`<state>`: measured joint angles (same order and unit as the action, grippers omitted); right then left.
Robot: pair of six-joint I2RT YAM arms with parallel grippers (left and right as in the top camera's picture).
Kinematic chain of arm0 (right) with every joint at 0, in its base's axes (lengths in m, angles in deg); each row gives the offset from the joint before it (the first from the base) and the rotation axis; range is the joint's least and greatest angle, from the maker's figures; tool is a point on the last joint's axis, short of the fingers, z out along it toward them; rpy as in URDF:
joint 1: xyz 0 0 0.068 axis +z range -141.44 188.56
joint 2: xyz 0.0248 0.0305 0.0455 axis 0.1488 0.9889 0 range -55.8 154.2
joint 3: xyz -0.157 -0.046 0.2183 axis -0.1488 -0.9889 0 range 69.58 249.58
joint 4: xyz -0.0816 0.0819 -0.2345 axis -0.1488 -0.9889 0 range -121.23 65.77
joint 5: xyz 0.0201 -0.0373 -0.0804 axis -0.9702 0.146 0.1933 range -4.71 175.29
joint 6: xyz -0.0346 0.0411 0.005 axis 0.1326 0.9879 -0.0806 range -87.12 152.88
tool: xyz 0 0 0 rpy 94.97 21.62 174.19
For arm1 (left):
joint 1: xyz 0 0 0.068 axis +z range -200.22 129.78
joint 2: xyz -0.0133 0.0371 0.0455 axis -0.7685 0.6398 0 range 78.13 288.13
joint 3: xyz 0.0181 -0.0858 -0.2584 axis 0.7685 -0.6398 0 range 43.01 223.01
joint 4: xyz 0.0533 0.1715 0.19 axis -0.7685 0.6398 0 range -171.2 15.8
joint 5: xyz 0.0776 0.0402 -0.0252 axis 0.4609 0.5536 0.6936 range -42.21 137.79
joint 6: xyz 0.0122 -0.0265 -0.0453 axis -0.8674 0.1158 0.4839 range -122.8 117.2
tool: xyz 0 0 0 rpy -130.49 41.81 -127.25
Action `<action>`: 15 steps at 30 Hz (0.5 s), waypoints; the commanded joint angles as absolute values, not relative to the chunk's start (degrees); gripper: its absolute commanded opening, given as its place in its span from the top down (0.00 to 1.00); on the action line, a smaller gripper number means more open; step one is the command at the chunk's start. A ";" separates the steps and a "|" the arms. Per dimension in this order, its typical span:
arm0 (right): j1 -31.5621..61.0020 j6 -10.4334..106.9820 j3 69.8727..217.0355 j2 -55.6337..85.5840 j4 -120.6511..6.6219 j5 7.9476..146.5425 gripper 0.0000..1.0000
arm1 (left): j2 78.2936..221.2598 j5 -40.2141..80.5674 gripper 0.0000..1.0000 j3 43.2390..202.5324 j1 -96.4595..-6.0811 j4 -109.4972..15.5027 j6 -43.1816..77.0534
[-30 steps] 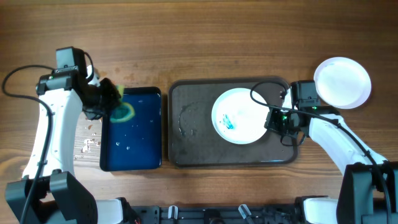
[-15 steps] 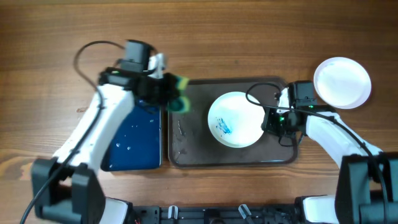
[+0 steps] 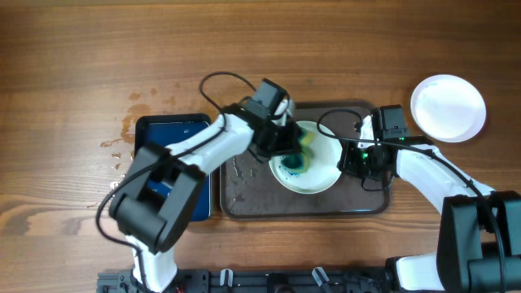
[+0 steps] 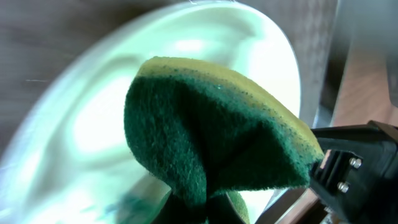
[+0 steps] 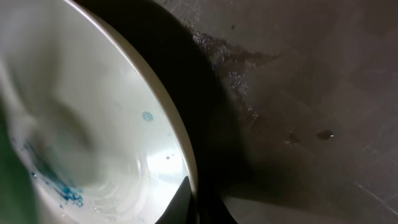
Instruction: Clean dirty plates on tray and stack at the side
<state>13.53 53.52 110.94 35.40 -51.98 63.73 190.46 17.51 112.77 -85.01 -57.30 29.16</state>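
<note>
A dirty plate (image 3: 313,167) with teal scribble (image 3: 291,164) lies tilted on the dark tray (image 3: 248,191). My left gripper (image 3: 290,146) is shut on a green and yellow sponge (image 3: 304,140), which rests over the plate's left half. In the left wrist view the folded sponge (image 4: 211,124) fills the middle, with the plate (image 4: 74,124) behind it. My right gripper (image 3: 348,159) is shut on the plate's right rim. The right wrist view has that rim (image 5: 186,168) pinched between the jaws and teal marks (image 5: 59,186) inside the plate. A clean white plate (image 3: 448,107) sits on the table at the right.
A dark blue basin (image 3: 183,130) with water stands left of the tray, partly under my left arm. Water drops (image 3: 130,130) spot the wood beside its far left corner. The tray floor (image 5: 298,93) is wet.
My left arm has swung right from the blue basin across the tray, carrying the sponge onto the plate. The right gripper has kept its hold on the rim; the plate shifted slightly left.
</note>
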 commanded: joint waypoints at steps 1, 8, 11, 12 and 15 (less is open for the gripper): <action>13.97 52.60 110.44 36.62 -52.02 63.14 0.96 | 193.37 13.10 0.96 113.51 -88.11 -61.04 35.39; 13.97 53.26 110.44 36.62 -52.22 63.16 0.96 | 197.37 14.12 0.96 113.51 -92.09 -61.70 39.26; 13.97 54.07 110.44 36.62 -52.54 63.11 0.95 | 197.72 21.82 0.96 113.51 -91.34 -55.44 42.93; 13.97 54.09 110.44 36.62 -52.74 63.14 0.96 | 197.72 24.00 0.96 113.51 -90.41 -52.80 43.11; 13.97 54.09 110.44 36.62 -53.18 63.16 0.96 | 197.72 28.33 0.96 113.51 -86.38 -45.48 43.09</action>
